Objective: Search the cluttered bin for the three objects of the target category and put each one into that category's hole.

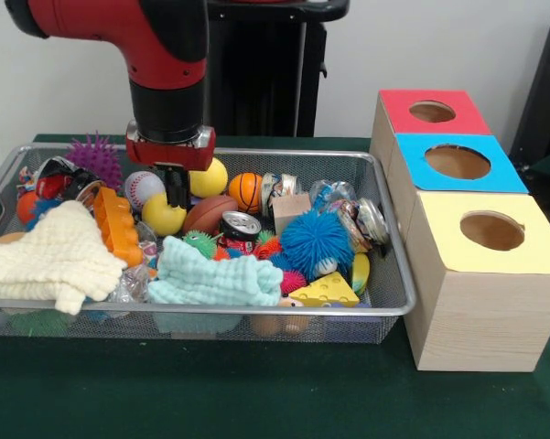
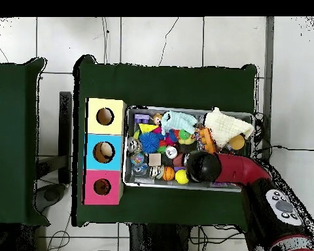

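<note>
The claw [image 1: 174, 196] hangs low in the bin [image 1: 389, 302], its tips against a yellow ball [image 1: 162, 217], seemingly narrow; whether it grips is unclear. A baseball [image 1: 142, 187], basketball [image 1: 245, 190] and football [image 1: 208, 214] lie close. Three boxes [image 1: 476, 293] stand beside the bin on the green surface [image 1: 256, 393].

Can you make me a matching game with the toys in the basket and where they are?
Things:
1. basketball
2. cheese wedge toy
3. purple spiky ball
4. yellow ball

Places:
A. far left corner of the wire basket
B. right under the claw
C. near front edge, beside the mint cloth
D. back row, just right of another yellow ball

Pairs: 1-D, 2-C, 3-A, 4-B
</note>
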### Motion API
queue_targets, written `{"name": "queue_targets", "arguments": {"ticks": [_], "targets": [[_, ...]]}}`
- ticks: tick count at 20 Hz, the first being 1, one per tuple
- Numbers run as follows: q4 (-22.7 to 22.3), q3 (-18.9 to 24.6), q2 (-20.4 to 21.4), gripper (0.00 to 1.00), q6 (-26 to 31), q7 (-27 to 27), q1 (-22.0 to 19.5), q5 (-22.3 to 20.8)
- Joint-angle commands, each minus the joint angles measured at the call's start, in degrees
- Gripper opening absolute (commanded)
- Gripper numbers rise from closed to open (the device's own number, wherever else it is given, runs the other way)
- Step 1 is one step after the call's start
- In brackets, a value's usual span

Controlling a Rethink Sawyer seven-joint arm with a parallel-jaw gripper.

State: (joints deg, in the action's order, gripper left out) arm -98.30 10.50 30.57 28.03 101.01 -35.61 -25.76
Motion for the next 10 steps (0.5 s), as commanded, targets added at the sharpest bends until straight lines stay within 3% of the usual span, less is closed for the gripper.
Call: {"name": "queue_targets", "arguments": {"ticks": [1, 6, 10], "targets": [[-5.4, -1.3, -1.9, 0.00, -1.6, 6.8, -1.2, 0.4], [-5.1, -1.0, -0.3, 0.00, 1.5, 3.8, -2.2, 1.3], [-7.8, -1.4, 1.3, 0.00, -0.9, 2.6, -5.0, 0.1]]}}
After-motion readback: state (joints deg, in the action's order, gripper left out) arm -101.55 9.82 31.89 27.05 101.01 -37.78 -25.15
